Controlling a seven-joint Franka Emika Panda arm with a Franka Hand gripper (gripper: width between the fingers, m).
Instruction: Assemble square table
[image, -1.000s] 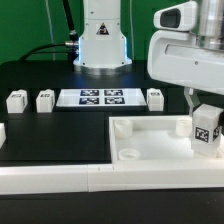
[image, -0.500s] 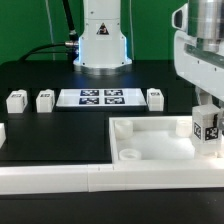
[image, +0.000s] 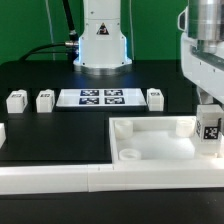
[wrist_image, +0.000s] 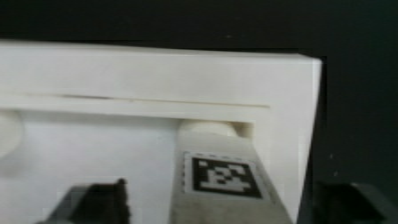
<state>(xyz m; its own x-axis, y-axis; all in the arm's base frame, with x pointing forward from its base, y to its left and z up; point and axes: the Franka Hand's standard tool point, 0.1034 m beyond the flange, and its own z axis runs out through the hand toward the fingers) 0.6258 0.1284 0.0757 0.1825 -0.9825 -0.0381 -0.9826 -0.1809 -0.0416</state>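
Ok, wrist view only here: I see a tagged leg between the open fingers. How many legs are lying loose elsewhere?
Observer: Three in a back row: a leg and a second leg on the exterior view's left of the marker board, a third leg on its right.
Operator: Which corner is my leg in?
Observer: The tagged leg stands upright in the near corner of the table top, on the exterior view's right, below the gripper.
Operator: Any free socket?
Observer: Yes, the round socket at the near corner on the exterior view's left is empty.
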